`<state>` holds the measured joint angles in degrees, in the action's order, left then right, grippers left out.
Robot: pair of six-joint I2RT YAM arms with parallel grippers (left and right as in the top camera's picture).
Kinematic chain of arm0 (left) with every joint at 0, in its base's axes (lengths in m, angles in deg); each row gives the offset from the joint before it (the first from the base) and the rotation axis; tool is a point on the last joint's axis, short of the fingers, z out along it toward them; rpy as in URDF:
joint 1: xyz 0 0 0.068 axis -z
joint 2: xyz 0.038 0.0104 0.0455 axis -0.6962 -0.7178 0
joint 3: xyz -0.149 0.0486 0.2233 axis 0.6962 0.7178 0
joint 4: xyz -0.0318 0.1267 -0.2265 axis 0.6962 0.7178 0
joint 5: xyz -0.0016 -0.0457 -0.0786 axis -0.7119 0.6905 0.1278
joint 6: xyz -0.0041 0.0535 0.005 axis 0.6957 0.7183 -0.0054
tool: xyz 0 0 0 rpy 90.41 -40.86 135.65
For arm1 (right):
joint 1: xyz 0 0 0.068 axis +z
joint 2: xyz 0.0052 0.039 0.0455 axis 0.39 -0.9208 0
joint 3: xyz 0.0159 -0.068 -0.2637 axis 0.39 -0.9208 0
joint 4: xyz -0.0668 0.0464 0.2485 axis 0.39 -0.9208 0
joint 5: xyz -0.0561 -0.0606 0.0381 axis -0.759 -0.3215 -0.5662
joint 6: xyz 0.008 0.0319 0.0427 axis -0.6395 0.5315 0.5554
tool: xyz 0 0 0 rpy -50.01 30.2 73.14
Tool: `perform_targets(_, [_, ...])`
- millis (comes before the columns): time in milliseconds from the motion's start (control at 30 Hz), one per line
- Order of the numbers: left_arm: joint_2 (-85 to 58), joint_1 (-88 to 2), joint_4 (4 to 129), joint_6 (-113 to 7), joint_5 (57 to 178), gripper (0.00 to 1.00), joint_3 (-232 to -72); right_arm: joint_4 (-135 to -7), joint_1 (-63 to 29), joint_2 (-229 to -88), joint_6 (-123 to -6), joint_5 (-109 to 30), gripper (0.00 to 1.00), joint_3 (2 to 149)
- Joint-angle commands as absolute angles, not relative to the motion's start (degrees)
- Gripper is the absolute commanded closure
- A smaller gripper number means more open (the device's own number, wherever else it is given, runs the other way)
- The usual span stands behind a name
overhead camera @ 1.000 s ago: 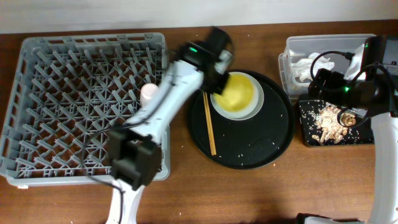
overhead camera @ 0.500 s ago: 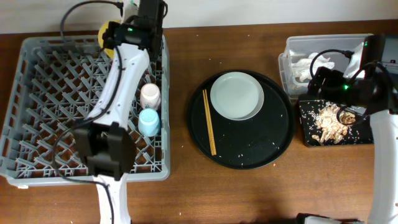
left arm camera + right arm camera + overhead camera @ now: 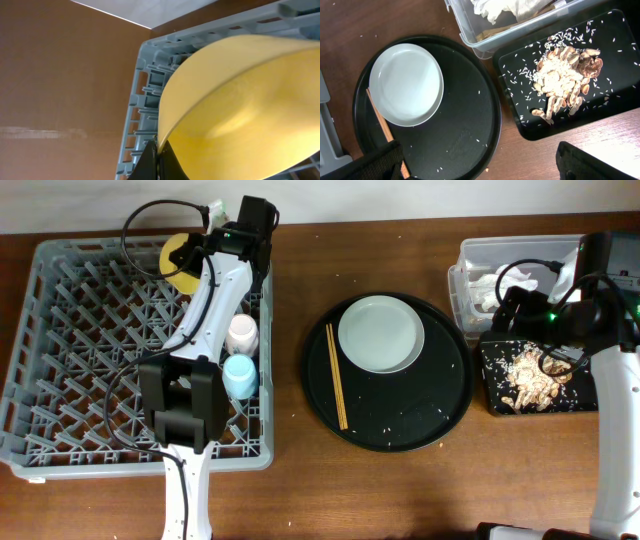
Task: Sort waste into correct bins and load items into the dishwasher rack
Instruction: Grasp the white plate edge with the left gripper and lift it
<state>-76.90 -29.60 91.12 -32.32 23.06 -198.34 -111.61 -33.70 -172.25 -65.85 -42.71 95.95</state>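
Observation:
My left gripper (image 3: 203, 252) is shut on the rim of the small yellow bowl (image 3: 182, 257), holding it tilted over the back edge of the grey dishwasher rack (image 3: 80, 380). In the left wrist view the bowl (image 3: 240, 110) fills much of the right half of the frame, with the fingers (image 3: 157, 160) pinching its rim. A pink cup (image 3: 241, 332) and a light-blue cup (image 3: 239, 372) stand in the rack. The grey-green plate (image 3: 380, 333) and chopsticks (image 3: 337, 377) lie on the round black tray (image 3: 420, 410). My right gripper (image 3: 525, 315) is open and empty, above the bins.
The clear tub (image 3: 480, 250) at the back right holds white tissues (image 3: 505, 10). In front of it the shallow black tray (image 3: 495, 395) holds tan food scraps (image 3: 565, 75). Rice grains are scattered on both black trays. The right wrist view also shows the plate (image 3: 406, 83).
My left arm carried the yellow bowl from the plate on the round tray over to the rack's back edge. The right arm has barely moved.

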Motion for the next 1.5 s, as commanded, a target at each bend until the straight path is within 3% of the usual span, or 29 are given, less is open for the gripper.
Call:
perform_targets(0, [-77.2,-29.9,93.6,-34.2,26.3,1.0,-198.7,-111.6,-33.9,-172.2,-66.4,-43.6,0.01,96.1])
perform_targets(133, [-77.2,-29.9,95.4,-34.1,31.0,1.0,-198.7,-111.7,-33.9,-172.2,-66.4,-43.6,0.02,96.1])
perform_targets(367, [-77.2,-27.2,95.4,-30.3,25.3,0.99,-198.7,-111.6,-33.9,-172.2,-66.4,-43.6,0.02,96.1])
perform_targets(400, [-77.2,-26.1,95.4,-29.9,25.4,0.87,-198.7,-111.5,-33.9,-172.2,-66.4,-43.6,0.01,96.1])
perform_targets(433, [-77.2,-25.2,95.4,-29.9,25.4,0.64,-198.7,-111.6,-33.9,-172.2,-66.4,-43.6,0.01,96.1])
perform_targets(633, [-77.2,-21.9,96.7,-30.0,32.5,0.22,-198.7,-111.6,-33.9,-172.2,-66.4,-43.6,0.02,96.1])
perform_targets(733, [-76.9,-21.6,99.4,-29.9,41.2,0.14,-201.4,-111.6,-33.9,-172.2,-66.4,-43.6,0.01,96.1])
perform_targets(867, [-76.9,-21.6,107.0,-29.9,77.2,0.13,-215.6,-111.6,-33.9,-172.2,-66.4,-43.6,0.01,96.1])
perform_targets(1000, [-77.0,-21.1,107.0,-30.0,105.1,0.18,-216.7,-111.6,-33.9,-172.2,-66.4,-43.6,0.01,96.1])
perform_targets(1167, [-77.3,-15.7,104.0,-30.0,105.8,0.23,-207.2,-111.5,-33.9,-172.2,-66.4,-43.6,0.01,96.1])
perform_targets(1233, [-77.3,-13.9,99.9,-31.8,105.8,0.32,-203.0,-111.6,-33.9,-172.2,-66.4,-43.6,0.01,96.1])
perform_targets(1300, [-77.3,-13.3,96.0,-37.1,102.3,0.38,-200.3,-111.6,-33.9,-172.2,-66.4,-43.6,0.01,96.1])
perform_targets(1467, [-77.4,-12.9,90.0,-52.7,89.4,0.38,-197.0,-111.6,-33.9,-172.2,-66.4,-43.6,0.01,96.1])
